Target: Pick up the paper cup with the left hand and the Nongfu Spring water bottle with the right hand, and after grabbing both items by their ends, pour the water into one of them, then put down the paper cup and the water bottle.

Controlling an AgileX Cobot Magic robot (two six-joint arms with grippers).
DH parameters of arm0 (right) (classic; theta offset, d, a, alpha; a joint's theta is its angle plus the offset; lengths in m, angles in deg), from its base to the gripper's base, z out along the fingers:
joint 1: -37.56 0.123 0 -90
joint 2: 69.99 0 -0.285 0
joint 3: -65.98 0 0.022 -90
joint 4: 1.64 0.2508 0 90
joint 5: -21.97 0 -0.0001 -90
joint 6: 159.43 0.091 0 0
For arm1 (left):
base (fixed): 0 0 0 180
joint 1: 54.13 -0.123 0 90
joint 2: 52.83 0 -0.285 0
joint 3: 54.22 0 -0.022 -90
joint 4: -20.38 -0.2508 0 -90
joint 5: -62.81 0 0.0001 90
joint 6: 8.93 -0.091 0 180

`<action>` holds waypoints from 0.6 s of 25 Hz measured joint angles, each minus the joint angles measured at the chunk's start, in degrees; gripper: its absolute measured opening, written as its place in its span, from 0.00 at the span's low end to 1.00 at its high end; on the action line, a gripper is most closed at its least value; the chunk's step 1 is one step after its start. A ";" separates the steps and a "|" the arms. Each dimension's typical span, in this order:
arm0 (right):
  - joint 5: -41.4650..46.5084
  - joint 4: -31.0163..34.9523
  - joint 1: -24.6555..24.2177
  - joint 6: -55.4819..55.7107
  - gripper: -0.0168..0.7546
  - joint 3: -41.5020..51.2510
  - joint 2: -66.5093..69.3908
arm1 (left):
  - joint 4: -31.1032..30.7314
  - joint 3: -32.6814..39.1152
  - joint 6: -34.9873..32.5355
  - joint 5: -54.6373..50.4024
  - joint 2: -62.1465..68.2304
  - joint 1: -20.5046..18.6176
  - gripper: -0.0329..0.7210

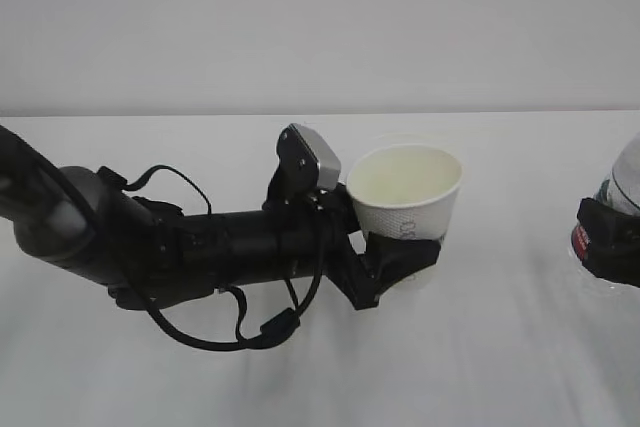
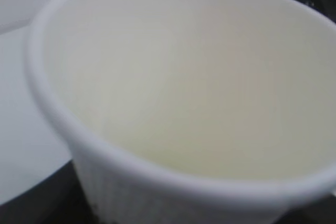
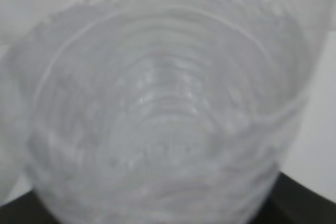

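Starting at the left of the outside view, the thick black arm (image 1: 150, 247) stretches across the white table (image 1: 300, 377) toward the middle, with a loose cable (image 1: 215, 332) looping under it. Its left gripper (image 1: 395, 267) is clamped around the lower part of the paper cup (image 1: 408, 197), fingers spread to cup width. The cup sits just right of center, upright, mouth open, cream inside; I can't tell if there's water in it. At the far right edge, the right gripper (image 1: 610, 242) is closed around the clear water bottle (image 1: 625, 187), which is mostly cut off. The right wrist camera just shows the bottle's ribbed body (image 3: 157, 114), blurry and filling the frame.
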 joint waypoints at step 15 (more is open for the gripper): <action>13.83 -3.22 0.00 1.93 0.62 0.00 -8.56 | -0.33 -0.26 1.76 -2.79 0.58 4.24 0.75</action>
